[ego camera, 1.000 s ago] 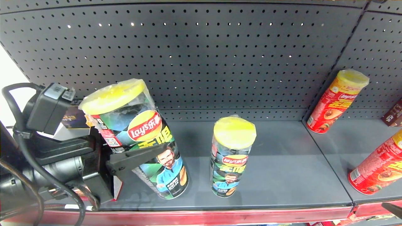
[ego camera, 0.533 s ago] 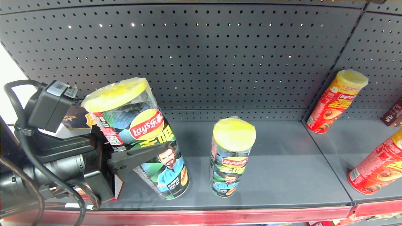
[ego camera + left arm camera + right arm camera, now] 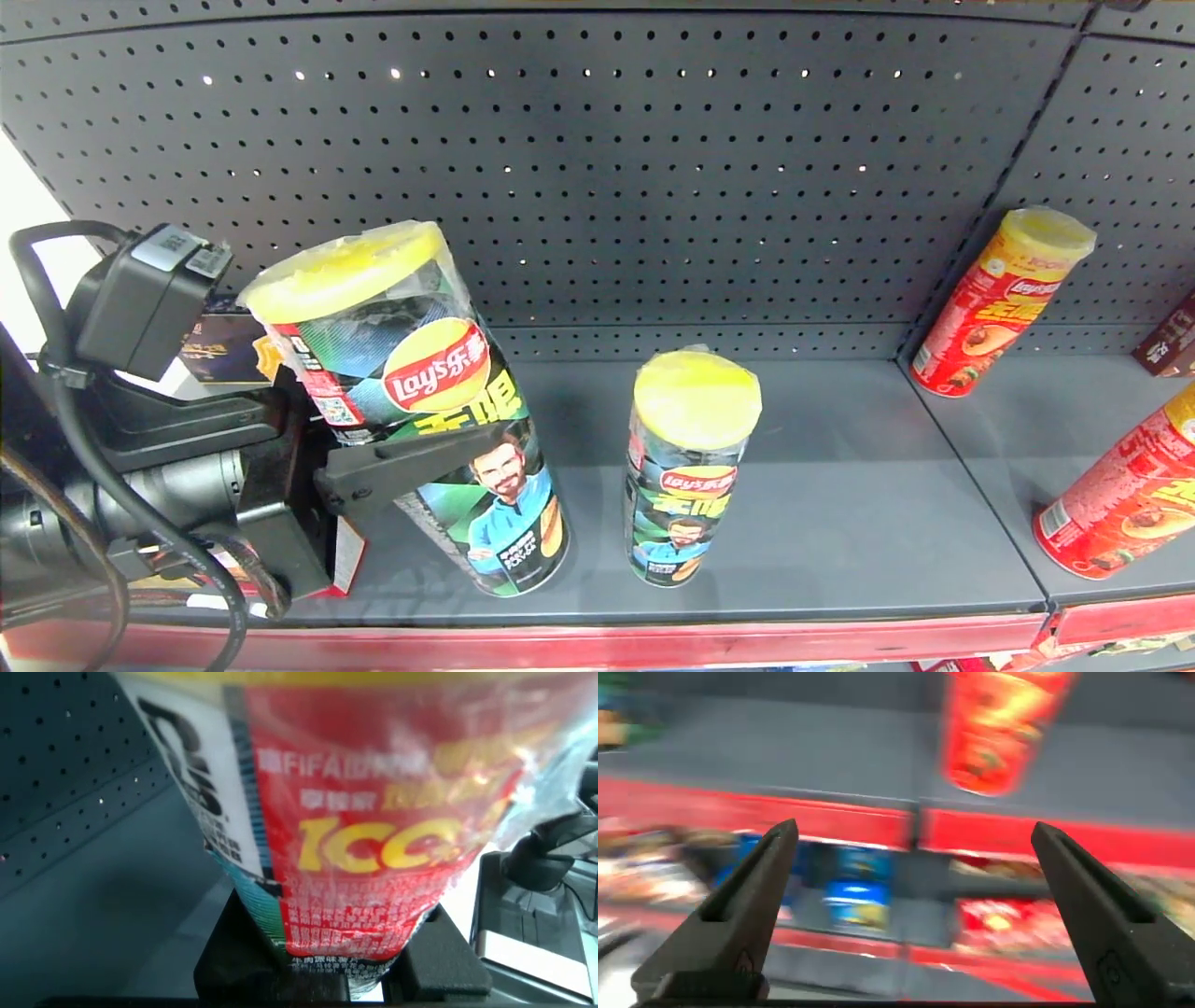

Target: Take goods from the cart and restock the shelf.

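Chips can (image 3: 411,411) leans in our left gripper (image 3: 420,457), clamped round its middle, at 9 o'clock of the standing can (image 3: 686,467) on the shelf (image 3: 840,523). We should tip it upright, seat its base flat, keep off the neighbour, then let go (right gripper (image 3: 915,833) gapes, holding nothing).

The left gripper (image 3: 415,455) has nudged the chip can (image 3: 434,373) slightly rightward.

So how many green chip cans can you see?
2. Held can, tilted in the left hand at the shelf left end; free can, upright mid-shelf. Others may be hidden.
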`<state>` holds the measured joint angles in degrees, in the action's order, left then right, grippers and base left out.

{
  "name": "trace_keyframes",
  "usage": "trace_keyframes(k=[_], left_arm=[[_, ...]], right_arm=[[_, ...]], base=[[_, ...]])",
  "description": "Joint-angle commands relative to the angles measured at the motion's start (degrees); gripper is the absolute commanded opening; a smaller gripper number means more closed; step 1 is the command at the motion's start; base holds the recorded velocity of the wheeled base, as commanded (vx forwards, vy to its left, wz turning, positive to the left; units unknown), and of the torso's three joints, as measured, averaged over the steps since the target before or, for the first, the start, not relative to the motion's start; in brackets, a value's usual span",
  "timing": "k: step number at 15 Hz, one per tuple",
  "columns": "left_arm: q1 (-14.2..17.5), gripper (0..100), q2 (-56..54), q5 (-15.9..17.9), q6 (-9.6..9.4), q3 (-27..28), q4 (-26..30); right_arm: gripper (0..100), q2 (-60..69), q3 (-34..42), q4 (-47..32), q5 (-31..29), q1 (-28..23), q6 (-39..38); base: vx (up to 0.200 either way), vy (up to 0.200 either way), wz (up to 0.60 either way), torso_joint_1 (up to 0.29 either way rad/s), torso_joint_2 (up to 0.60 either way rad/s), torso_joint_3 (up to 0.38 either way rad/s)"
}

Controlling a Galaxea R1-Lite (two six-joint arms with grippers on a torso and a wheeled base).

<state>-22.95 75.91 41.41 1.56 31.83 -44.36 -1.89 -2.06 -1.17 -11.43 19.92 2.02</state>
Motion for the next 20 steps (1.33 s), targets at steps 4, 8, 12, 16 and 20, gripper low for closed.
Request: trace_keyframes(k=[4, 8, 12, 16, 20], left_arm=[[0.10, 0, 0.20, -0.10, 0.02, 0.34, 1.12], [4.06, 0, 1.61, -0.28, -0.07, 3.33, 4.55], [4.59, 0, 5.12, -4.06, -0.77, 8.95, 7.01], [3.53, 0, 7.23, -3.97, -6.66, 10.53, 10.17], [3.44, 0, 14.53, 0.07, -13.60, 15.63, 10.00]], right_arm=[[100, 1.89, 2.06, 1.26, 14.60, 5.22, 0.09], [100, 1.80, 1.97, 0.99, 13.02, 5.04, -2.02], [100, 1.71, 1.97, 0.99, 13.02, 4.95, -2.02], [100, 1.89, 1.97, 1.08, 13.02, 4.95, -2.02], [100, 1.89, 1.97, 1.08, 13.02, 4.87, -2.02]], base=[[0.000, 0.000, 0.00, 0.000, 0.00, 0.000], [0.000, 0.000, 0.00, 0.000, 0.00, 0.000], [0.000, 0.000, 0.00, 0.000, 0.00, 0.000], [0.000, 0.000, 0.00, 0.000, 0.00, 0.000], [0.000, 0.000, 0.00, 0.000, 0.00, 0.000]])
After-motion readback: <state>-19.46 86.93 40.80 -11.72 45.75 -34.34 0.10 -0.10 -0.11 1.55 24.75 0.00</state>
